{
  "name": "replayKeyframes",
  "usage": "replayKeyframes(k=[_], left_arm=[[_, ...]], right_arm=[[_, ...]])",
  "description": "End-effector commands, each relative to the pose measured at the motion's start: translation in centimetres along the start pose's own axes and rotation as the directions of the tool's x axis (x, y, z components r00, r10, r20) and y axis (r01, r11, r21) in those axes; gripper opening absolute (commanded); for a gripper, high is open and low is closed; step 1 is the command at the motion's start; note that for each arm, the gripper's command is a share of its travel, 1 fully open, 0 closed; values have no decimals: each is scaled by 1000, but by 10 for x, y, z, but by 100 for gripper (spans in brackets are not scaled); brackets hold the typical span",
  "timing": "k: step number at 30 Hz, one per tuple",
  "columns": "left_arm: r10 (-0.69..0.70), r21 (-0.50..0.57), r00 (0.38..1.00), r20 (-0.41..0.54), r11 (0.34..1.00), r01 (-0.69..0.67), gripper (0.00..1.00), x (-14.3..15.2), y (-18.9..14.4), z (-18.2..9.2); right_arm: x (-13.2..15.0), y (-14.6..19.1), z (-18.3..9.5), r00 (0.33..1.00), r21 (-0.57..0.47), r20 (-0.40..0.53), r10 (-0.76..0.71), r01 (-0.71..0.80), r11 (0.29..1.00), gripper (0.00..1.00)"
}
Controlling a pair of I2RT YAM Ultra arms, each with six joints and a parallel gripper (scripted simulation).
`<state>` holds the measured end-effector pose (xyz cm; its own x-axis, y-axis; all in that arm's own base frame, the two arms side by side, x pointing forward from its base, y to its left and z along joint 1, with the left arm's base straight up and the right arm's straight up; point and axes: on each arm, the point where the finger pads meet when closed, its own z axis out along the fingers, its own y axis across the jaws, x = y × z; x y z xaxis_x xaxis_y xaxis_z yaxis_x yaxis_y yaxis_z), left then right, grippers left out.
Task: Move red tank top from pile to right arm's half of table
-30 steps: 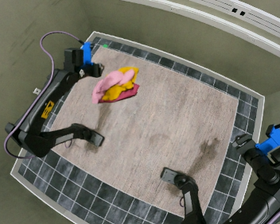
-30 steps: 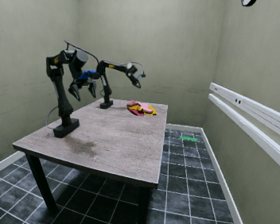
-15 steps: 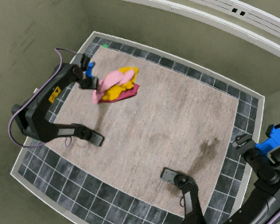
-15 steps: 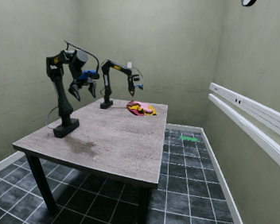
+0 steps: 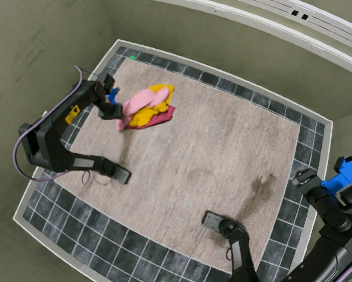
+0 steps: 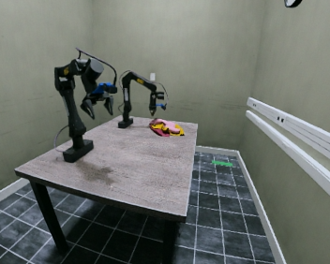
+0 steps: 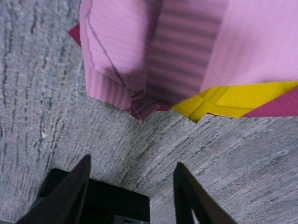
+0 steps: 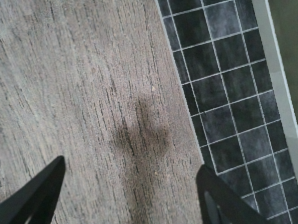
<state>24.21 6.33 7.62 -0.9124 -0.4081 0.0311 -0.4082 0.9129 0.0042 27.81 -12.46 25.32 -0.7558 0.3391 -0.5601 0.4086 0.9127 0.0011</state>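
Three pieces of cloth share one pile in the top view: a pink garment (image 5: 140,100) (image 7: 150,45) over a yellow garment (image 5: 143,117) (image 7: 225,101), with the crimson-red cloth tank top (image 5: 161,118) (image 7: 275,106) showing beneath along one edge, on the left arm's half of the pale wood-grain table (image 5: 203,150) (image 6: 129,154) (image 7: 40,125) (image 8: 75,100). The black left gripper (image 5: 119,114) (image 6: 153,113) (image 7: 134,164) is at the pile's pink end. In the exterior view it points down above the table near the pile, while the black right gripper (image 5: 297,179) (image 6: 99,112) (image 8: 135,166) hangs well apart with fingers spread. The left wrist view shows fingers apart, nothing between them; the crimson peeks out past yellow and pink, probably the tank top's edge, though its outline is mostly covered. In the right wrist view, widely parted fingers frame table and a shadow.
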Motion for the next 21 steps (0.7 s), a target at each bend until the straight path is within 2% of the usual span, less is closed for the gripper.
replayKeyframes(k=[1, 5, 6, 9, 21], left_arm=[[6, -8, 1000, 29, 1000, -6, 60, -8, 1, 8], [11, -10, 1000, 22, 1000, -11, 60, -8, 0, 14], [3, 0, 997, 79, 1000, -3, 60, -15, -1, 1], [4, -10, 1000, 20, 1000, -3, 60, -7, 0, 22], [1, -8, 1000, 29, 1000, 0, 60, -8, 0, 42]], right_arm=[[-22, -1, -21, 995, 7, 99, -6, 6, 1000, 92], [-22, -1, -21, 995, 7, 99, -6, 6, 1000, 92], [-22, -1, -21, 995, 7, 99, -6, 6, 1000, 92], [-22, -1, -21, 995, 7, 99, -6, 6, 1000, 92], [-22, -1, -21, 995, 7, 99, -6, 6, 1000, 92]])
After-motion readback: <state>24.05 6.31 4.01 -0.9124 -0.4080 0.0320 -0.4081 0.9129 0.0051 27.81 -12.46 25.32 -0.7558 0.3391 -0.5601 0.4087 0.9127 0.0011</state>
